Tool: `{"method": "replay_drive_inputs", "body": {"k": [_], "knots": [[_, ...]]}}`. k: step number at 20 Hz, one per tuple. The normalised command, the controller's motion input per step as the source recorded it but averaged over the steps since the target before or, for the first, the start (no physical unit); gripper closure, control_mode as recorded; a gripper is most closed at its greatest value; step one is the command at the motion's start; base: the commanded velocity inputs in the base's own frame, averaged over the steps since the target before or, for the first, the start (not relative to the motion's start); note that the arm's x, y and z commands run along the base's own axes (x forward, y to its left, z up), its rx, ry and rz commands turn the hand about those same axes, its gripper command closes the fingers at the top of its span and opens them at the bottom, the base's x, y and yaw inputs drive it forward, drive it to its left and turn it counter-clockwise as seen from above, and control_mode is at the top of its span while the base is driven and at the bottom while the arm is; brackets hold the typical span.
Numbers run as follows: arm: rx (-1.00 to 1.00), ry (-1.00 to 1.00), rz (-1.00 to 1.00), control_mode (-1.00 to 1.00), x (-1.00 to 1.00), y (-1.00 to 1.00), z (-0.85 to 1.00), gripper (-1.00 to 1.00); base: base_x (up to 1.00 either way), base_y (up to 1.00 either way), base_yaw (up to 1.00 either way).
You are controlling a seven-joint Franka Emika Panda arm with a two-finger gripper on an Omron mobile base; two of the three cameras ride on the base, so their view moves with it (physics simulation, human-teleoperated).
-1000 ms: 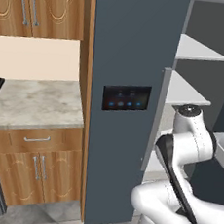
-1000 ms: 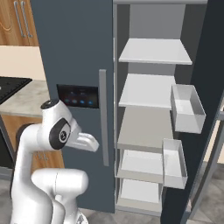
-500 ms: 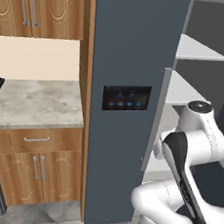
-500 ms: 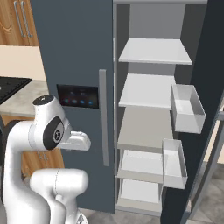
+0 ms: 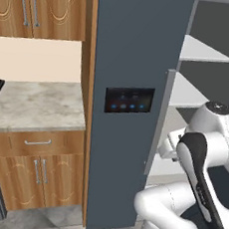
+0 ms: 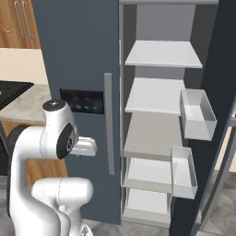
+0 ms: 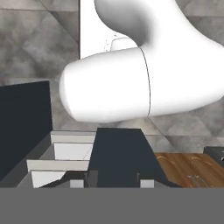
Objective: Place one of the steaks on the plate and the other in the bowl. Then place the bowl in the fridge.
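jaws: fingertips barely show at the bottom of the hand view; can't tell how far apart, nothing seen held or touched.
fridge (image 6: 83, 69): tall slate-grey, right door swung open, left door shut w/ long grey handle (image 6: 109, 122) and black panel (image 5: 129, 100) w/ blue lights.
right base view: white shelves (image 6: 162, 55) and door bins (image 6: 197, 114) inside.
left base view: marble counter (image 5: 35, 105) and wood cabinets (image 5: 31, 165) left of fridge.
hand view: looks down at grey floor tiles (image 7: 35, 39).

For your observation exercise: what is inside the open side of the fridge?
Inside the fridge are bare white shelves and two door bins, with nothing visible on them. The bins' walls hide only part of their floors, and the closed left door hides its side.
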Motion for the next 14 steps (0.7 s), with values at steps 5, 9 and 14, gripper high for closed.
{"method": "replay_drive_inputs", "body": {"k": [5,9,14], "knots": [[0.07,-0.01,0.0,-1.0,0.03,0.01,-0.15,-1.0,0.0,0.0,0.0],[0.04,0.0,0.0,1.0,0.0,0.0,-0.04,-1.0,0.0,0.01,0.0],[0.0,0.0,0.0,1.0,0.0,0.0,0.0,-1.0,-0.08,0.18,0.0]]}}
